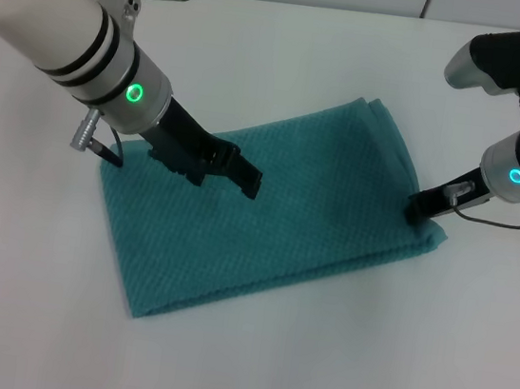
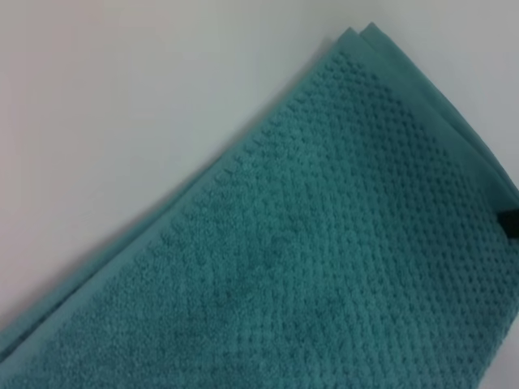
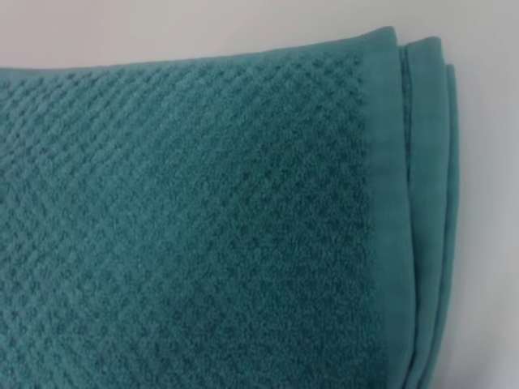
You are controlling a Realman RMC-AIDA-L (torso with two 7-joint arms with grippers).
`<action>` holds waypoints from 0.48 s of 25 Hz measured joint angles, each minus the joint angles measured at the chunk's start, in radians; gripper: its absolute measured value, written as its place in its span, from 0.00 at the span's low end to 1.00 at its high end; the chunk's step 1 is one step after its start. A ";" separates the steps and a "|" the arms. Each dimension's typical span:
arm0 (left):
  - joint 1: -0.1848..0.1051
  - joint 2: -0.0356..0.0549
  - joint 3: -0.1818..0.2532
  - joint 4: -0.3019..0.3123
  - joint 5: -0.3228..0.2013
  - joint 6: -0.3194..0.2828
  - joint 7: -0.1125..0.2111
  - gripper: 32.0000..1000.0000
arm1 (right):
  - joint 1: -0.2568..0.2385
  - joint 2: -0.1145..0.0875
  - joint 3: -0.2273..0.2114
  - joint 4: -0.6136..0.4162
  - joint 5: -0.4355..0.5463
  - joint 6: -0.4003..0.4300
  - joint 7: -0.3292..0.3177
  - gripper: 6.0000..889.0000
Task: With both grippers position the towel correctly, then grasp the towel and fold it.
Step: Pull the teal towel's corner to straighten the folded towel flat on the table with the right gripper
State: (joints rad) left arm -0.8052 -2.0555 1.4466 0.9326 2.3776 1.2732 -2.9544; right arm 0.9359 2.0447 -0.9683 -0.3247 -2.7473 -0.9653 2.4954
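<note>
Towel [image 1: 267, 210] lies skewed on surface [image 1: 290, 35]; L tool [image 1: 243, 178] over its middle, R tool [image 1: 421, 208] at its edge, can't tell either's state, so layers may slip w/ shallow grab

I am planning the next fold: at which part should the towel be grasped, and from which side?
Probably grip the towel at its layered right end, coming from the right: the stacked edges lie exposed there, and the right gripper sits at that edge already.

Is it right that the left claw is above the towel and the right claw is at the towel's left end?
Not quite. The left claw is above the towel, but the right claw is at the towel's right end, as the head view shows.
</note>
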 joint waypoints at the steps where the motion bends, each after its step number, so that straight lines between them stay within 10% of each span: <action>1: 0.000 0.0001 0.000 0.000 0.000 0.000 0.000 0.85 | 0.000 0.000 -0.001 -0.002 0.000 -0.004 0.000 0.08; 12: 0.018 0.0037 -0.001 0.003 0.002 0.000 0.009 0.85 | -0.016 0.004 0.002 -0.039 0.000 -0.118 -0.044 0.07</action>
State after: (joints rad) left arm -0.7869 -2.0518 1.4459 0.9351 2.3800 1.2732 -2.9454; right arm 0.9202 2.0492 -0.9667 -0.3640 -2.7474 -1.0837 2.4511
